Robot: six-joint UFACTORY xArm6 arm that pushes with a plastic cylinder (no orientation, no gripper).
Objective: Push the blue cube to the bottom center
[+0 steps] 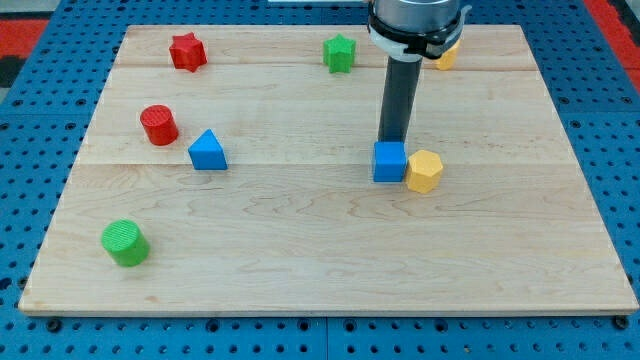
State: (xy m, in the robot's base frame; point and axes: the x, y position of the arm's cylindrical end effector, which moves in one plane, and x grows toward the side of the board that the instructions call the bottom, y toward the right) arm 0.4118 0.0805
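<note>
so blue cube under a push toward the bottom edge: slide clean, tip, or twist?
Likely slides flat: the blue cube is squat with a broad base on smooth wood. My tip sits just behind its top side, so the push looks centred. The yellow block touching its right side may drag and twist it slightly.

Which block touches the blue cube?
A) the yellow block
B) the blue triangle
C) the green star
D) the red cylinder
A: the yellow block sits against the right side of the blue cube, while my tip stands just above the cube in the view.
</note>
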